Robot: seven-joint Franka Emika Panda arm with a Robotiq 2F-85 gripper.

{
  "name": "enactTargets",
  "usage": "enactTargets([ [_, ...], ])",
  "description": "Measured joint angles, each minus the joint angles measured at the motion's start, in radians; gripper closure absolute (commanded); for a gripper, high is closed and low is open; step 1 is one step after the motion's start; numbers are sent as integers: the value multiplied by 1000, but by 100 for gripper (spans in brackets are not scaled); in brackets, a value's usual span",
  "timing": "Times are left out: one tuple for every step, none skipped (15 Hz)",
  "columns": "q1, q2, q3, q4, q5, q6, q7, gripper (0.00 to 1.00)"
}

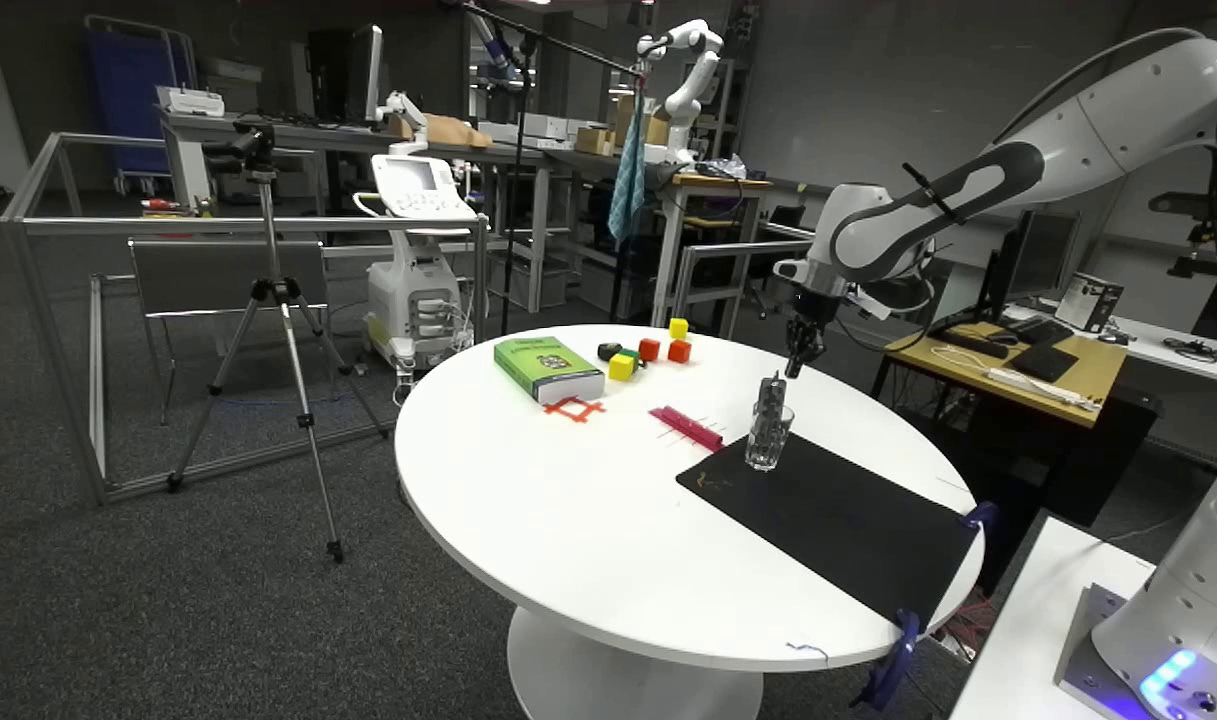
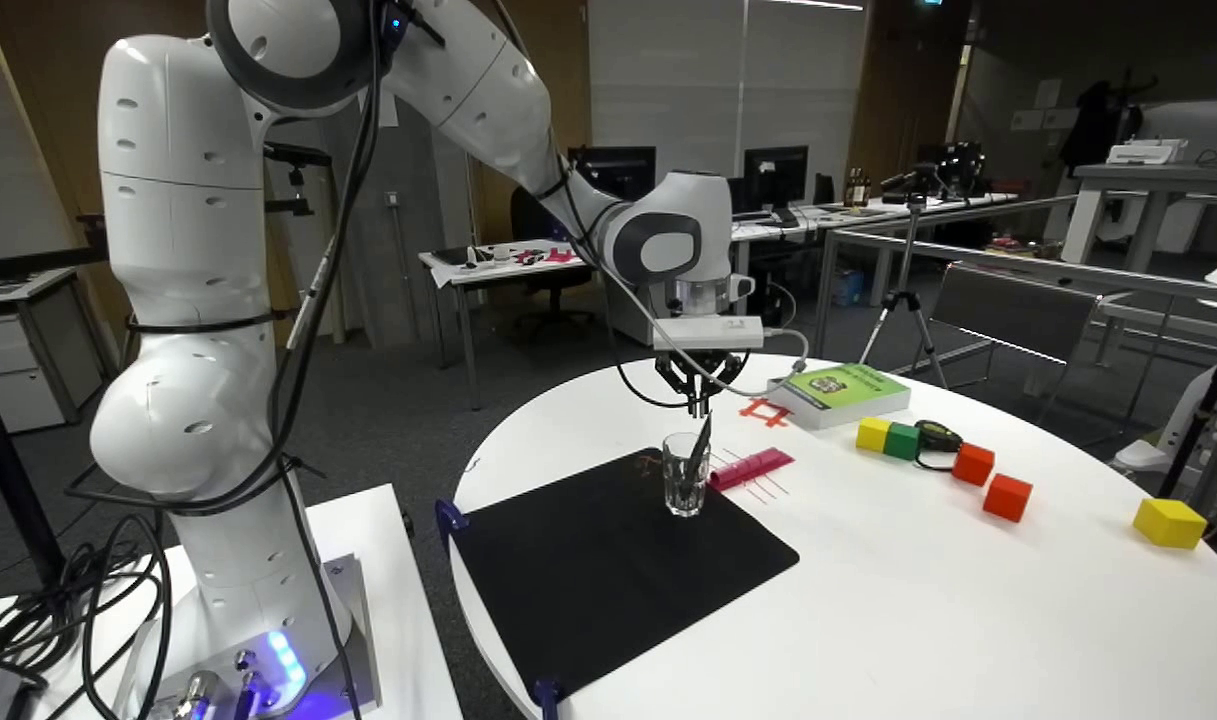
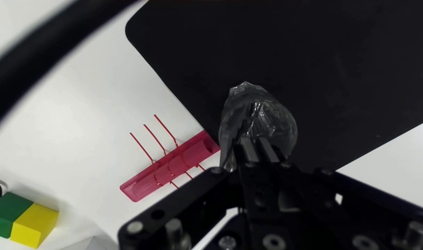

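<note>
White robot arm point(image 2: 183, 240) reaches over a round white tabletop point(image 2: 868, 600). Its black end effector point(image 2: 699, 408) points down, just above a clear drinking glass point(image 2: 674, 480). The fingers point(image 3: 249, 149) are drawn nearly together, w/ only a thin gap btwn them; nothing seen gripped there. A slim dark obj. point(image 1: 771, 398) stands tilted inside the glass, upper end sticking out past the rim, v. near the fingertips. In an exterior view it shows a little to one side of them; can't tell for sure if they touch.

Glass sits upright on a black mat point(image 2: 608, 590), near one edge. Dark blue clamps point(image 1: 898, 655) grip the tabletop's rim at the mat's corners. Right by the glass, one end meeting the mat's edge, lies a deep pink piece point(image 3: 169, 170) w/ a tube-like ridge & thin red rods jutting out both sides.

Farther off: a red hash-shaped frame point(image 1: 575, 408) lies flat beside a thick green book point(image 1: 543, 362), closed, cover up. Past those, a yellow block point(image 2: 872, 433) & green block point(image 2: 903, 441) sit side by side, w/ a rounded black item point(image 2: 936, 436) next to the green. Two red blocks point(image 2: 973, 463) stand near each other, apart; a second yellow block point(image 2: 1170, 522) sits beyond them.

Bkgd, in an exterior view: tripod point(image 1: 280, 290), wheeled machine w/ screen point(image 1: 415, 295), another white arm point(image 1: 683, 105).
</note>
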Motion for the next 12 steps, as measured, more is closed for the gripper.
enactTargets([
  [0, 0, 0, 1, 0, 1, 0, 52],
  [0, 0, 0, 2, 0, 2, 0, 43],
  [0, 0, 0, 4, 1, 2, 0, 37],
  [0, 0, 0, 5, 1, 2, 0, 28],
  [0, 0, 0, 6, 1, 2, 0, 21],
  [1, 0, 0, 6, 1, 2, 0, 13],
  [1, 0, 0, 7, 1, 4, 1, 6],
  [1, 0, 0, 8, 1, 4, 2, 1],
  [2, 0, 0, 9, 1, 5, 2, 0],
  [2, 1, 0, 11, 1, 6, 3, 0],
  [3, 2, 0, 12, 1, 9, 4, 0],
  [3, 4, 0, 14, 0, 11, 4, 0],
])
